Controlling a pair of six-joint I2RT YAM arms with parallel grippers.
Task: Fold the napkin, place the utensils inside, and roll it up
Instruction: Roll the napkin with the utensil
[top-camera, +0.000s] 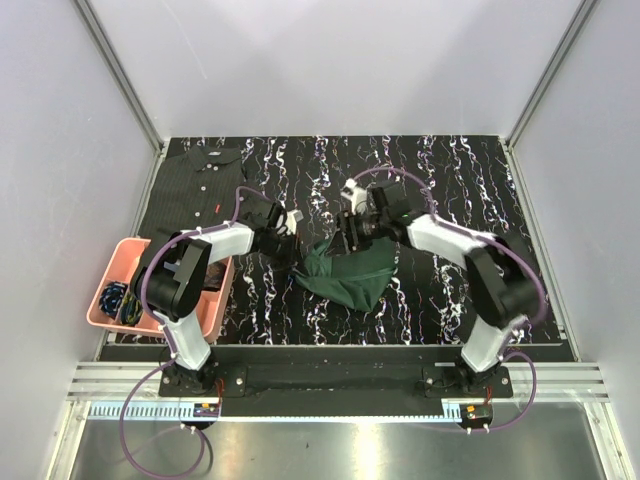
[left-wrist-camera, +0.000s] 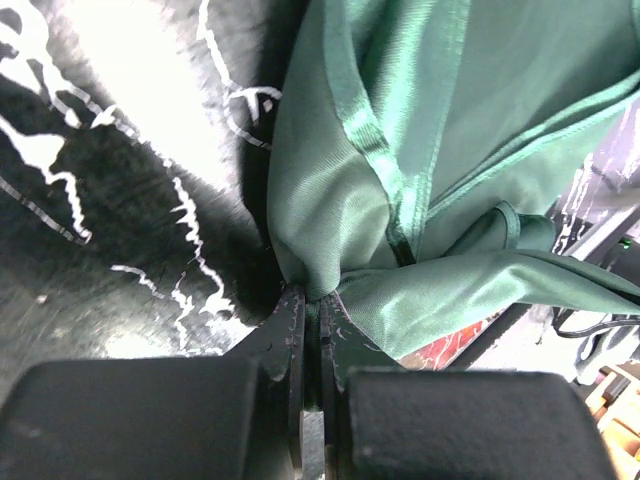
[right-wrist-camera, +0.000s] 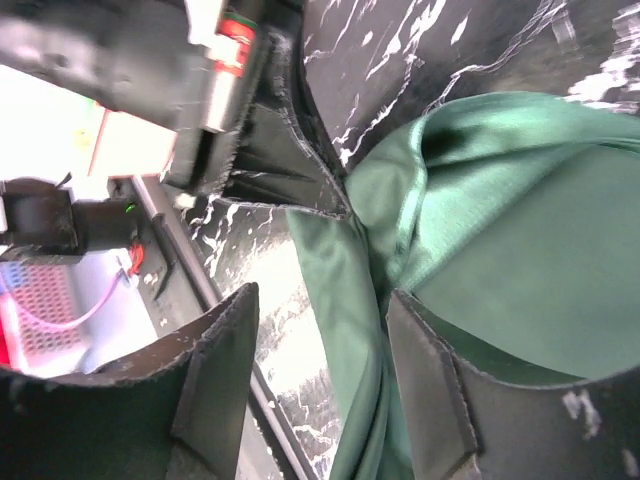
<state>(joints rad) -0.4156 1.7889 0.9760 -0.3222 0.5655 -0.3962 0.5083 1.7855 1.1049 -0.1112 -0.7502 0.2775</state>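
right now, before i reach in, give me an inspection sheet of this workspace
surface: black white-veined table; no spills seen
job's things: dark green napkin bunched at centre; fork not made out in any view
clutter: dark shirt at the far left corner; pink bin at the table's left edge, with a blue-and-black item in it
grippers: left gripper shut on a napkin corner; right gripper open, with cloth between its fingers
cables: purple cables looped along both arms
surroundings: pale walls with metal frame posts; nothing else seen
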